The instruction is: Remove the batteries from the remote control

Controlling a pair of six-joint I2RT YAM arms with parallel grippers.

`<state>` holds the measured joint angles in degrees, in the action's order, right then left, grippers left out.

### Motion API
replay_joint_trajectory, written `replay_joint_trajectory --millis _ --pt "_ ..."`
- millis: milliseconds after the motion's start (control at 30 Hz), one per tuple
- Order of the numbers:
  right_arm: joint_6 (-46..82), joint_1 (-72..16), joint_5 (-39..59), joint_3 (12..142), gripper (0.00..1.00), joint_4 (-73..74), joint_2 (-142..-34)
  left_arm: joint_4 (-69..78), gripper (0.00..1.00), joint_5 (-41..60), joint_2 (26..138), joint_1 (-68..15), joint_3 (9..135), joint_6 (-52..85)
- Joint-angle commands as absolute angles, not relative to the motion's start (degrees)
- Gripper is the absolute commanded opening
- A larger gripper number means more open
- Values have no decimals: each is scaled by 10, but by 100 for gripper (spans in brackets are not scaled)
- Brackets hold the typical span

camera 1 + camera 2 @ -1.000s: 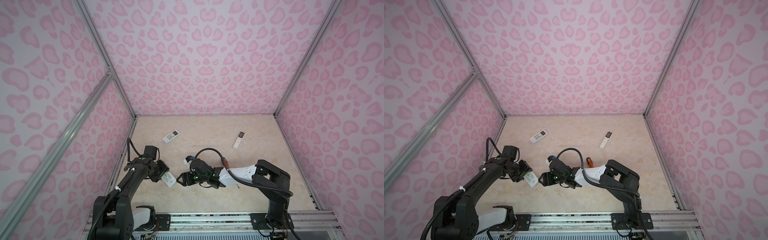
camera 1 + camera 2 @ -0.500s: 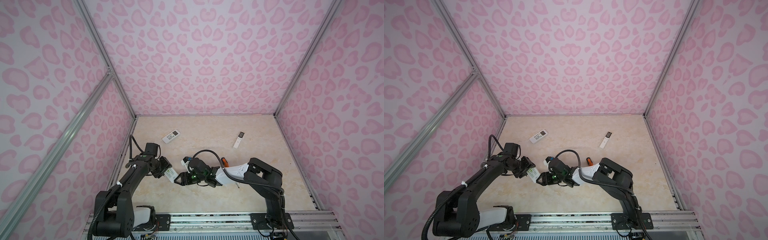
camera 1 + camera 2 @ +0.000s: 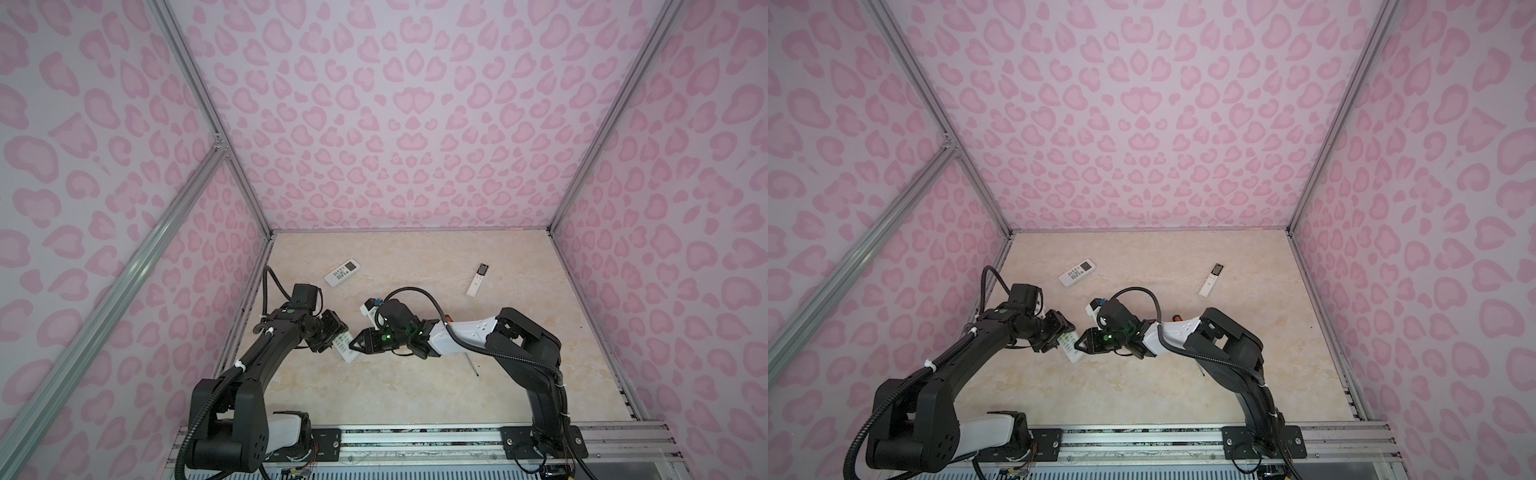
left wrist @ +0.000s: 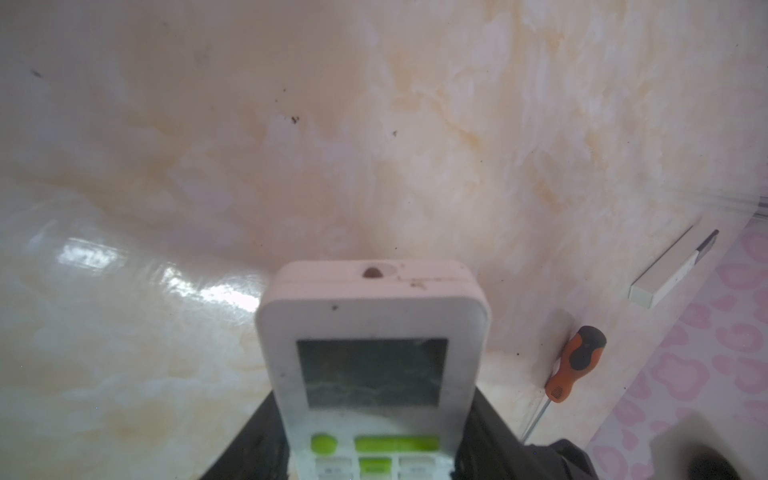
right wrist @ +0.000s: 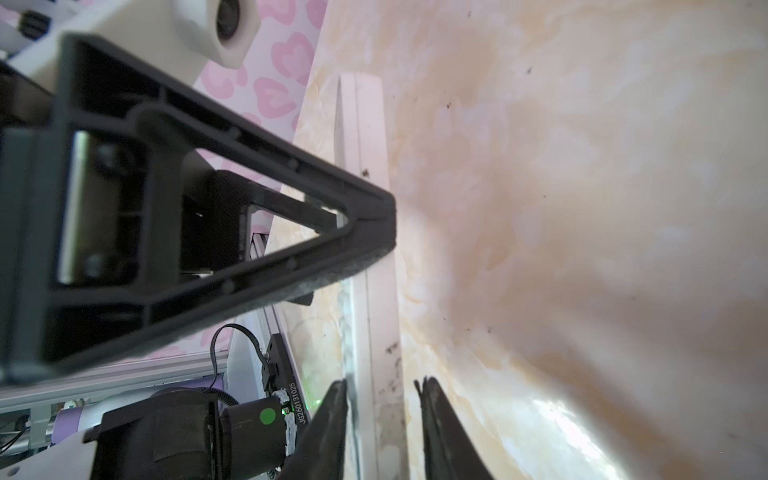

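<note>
While the left tool [image 3: 336, 337] clamps the remote control [image 4: 371, 316] over the surface [image 3: 415, 395], we seat the right tool [image 3: 356, 341] squarely astride its edge; whether it grips we cannot tell; batteries unseen, presumably inside.

Left arm [image 3: 266, 353], right arm [image 3: 523, 336]: matte black jointed links on a silver rail [image 3: 415, 442]. White shells [image 3: 465, 331] at the right forearm and left base. Black ribbed cables [image 3: 409, 289], white ties [image 3: 240, 364]. Round green markers [image 5: 267, 415]; green light [image 3: 388, 336]. Fingers [image 5: 249, 291]: black triangular open frames, rough-padded edges. White wrist camera [image 5: 216, 29]. White serial print [image 5: 297, 403].
</note>
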<state>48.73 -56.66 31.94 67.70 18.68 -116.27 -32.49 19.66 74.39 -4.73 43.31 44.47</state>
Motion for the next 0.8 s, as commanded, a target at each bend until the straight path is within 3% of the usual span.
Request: replay_joint_trajectory --millis 0,167,500,600,767 --pt "474 -567 335 679 21 171 -1166 -310 39 215 748 -47 438 429" --pt "472 -567 325 668 12 184 -1153 -306 48 228 753 -47 449 415" --pt "428 -567 272 658 8 162 -1115 -307 76 243 727 -47 470 399" --pt "364 -571 197 672 7 74 -1093 -328 78 239 716 -47 492 396" --pt "209 -609 -21 709 8 -68 -1056 -372 74 233 695 -43 536 458"
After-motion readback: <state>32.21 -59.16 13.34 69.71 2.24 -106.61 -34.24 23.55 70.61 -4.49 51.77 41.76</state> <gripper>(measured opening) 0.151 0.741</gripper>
